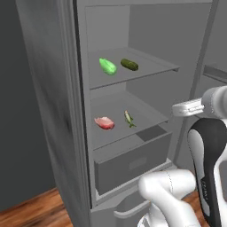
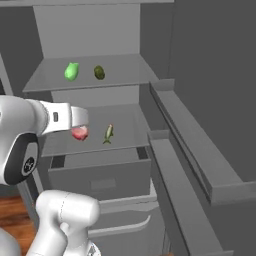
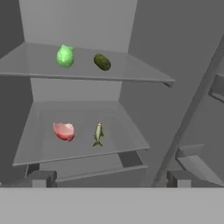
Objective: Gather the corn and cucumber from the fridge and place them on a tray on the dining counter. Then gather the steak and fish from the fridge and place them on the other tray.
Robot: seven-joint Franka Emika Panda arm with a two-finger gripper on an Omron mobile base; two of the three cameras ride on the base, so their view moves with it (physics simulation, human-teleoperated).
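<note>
The fridge (image 1: 51,111) stands open. On its upper shelf the bright green corn (image 1: 107,66) (image 3: 65,56) lies left of the dark olive cucumber (image 1: 129,64) (image 3: 102,62). One shelf lower, the pink steak (image 1: 104,123) (image 3: 64,131) rests left of the small fish (image 1: 129,119) (image 3: 98,134). My gripper (image 3: 110,179) is open and empty, held in front of the shelves and well short of the food. The tray and the dining counter are out of view.
A grey drawer (image 1: 133,164) sits under the lower shelf. The open fridge door (image 2: 200,150) with its door shelves (image 2: 170,107) stretches along the right side. Wooden floor (image 1: 31,213) shows at the lower left.
</note>
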